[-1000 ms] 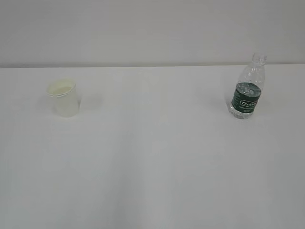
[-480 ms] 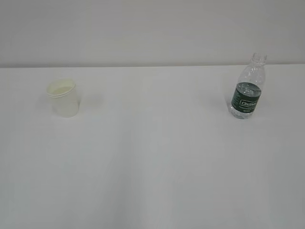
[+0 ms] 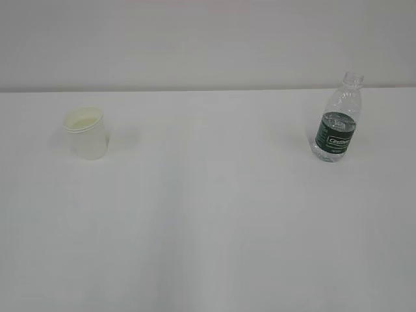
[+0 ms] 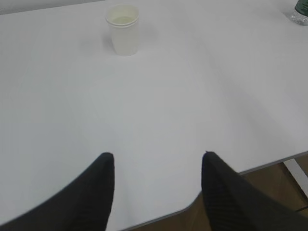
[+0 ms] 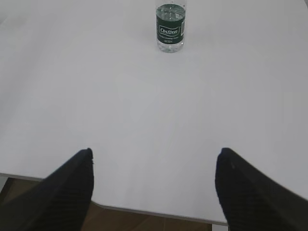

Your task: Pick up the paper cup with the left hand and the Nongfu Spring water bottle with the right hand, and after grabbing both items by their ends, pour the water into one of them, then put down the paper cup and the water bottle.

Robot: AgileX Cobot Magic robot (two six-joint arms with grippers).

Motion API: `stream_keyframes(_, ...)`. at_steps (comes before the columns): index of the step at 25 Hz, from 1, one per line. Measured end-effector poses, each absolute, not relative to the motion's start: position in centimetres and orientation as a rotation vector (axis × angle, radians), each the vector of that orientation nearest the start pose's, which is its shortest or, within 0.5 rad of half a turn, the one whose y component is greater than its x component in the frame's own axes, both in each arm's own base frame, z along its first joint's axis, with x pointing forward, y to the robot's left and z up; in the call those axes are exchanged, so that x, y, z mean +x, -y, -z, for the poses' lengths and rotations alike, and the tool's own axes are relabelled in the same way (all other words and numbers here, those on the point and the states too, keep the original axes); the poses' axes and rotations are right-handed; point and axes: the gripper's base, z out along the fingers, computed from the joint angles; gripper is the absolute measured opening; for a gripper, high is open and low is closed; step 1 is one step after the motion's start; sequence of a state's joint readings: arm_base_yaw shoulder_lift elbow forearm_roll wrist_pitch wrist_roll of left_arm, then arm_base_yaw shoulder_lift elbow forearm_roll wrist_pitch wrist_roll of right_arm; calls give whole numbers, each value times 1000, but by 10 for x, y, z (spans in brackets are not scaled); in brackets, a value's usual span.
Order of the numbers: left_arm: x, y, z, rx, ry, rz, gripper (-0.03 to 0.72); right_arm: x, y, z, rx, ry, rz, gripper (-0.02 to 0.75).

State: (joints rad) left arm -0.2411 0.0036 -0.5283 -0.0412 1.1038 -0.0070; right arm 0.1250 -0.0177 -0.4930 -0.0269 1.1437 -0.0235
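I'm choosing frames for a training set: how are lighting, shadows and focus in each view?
Exterior view: flat, even light, slightly hazy; the cup and bottle cast only faint shadows. Left wrist view: cup fairly sharp, the left gripper fingers dark and blurred. Right wrist view: bottle label readable, the right gripper fingers soft.

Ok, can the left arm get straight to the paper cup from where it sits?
Probably yes. The left gripper is open and empty near the table's front edge, and only bare table lies between it and the upright paper cup. The bottle stands far to the right.
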Motion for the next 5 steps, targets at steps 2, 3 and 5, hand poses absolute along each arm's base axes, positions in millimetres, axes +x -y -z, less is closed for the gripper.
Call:
stream_keyframes(2,-10,1,-282,245,-2054,202,424,-10,4,-269,-154,-2111,-28,589)
stream_keyframes(3,-10,1,-282,245,-2054,202,429,-10,4,-269,-154,-2111,-28,589)
stream_keyframes(5,-10,1,-282,245,-2054,202,442,-10,4,-269,-154,-2111,-28,589)
